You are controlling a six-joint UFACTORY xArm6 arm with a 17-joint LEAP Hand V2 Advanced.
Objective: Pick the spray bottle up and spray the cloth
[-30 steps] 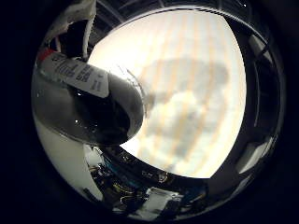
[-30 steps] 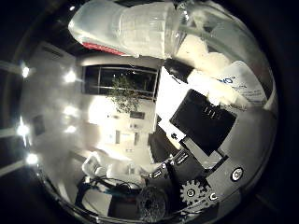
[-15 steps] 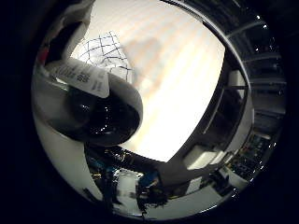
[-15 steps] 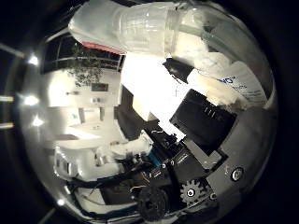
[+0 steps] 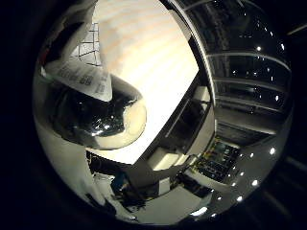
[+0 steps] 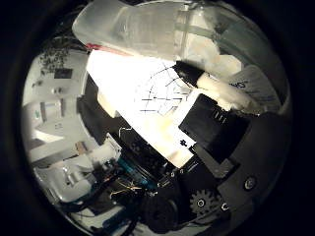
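Note:
My right hand (image 6: 215,133) is shut on the spray bottle. In the right thumb side palm view, the bottle's clear and white spray head (image 6: 138,29) lies close along the palm, with a white finger (image 6: 232,90) curled against it. In the right little finger side palm view, the bottle's rounded clear body (image 5: 91,113) with a white label fills the space near the palm. The cloth (image 6: 162,93), white with a dark grid, lies on the pale table (image 6: 113,74) below the hand. A corner of it also shows in the right little finger side palm view (image 5: 91,43).
The table's pale top (image 5: 144,67) ends at a dark edge. Beyond it are room furniture, shelves and ceiling lights (image 5: 240,67). Cluttered equipment (image 6: 59,108) stands beside the table.
The whole picture has swung, so the hand has turned with the bottle still held. The cloth and table now show in the thumb side view, where the room showed before.

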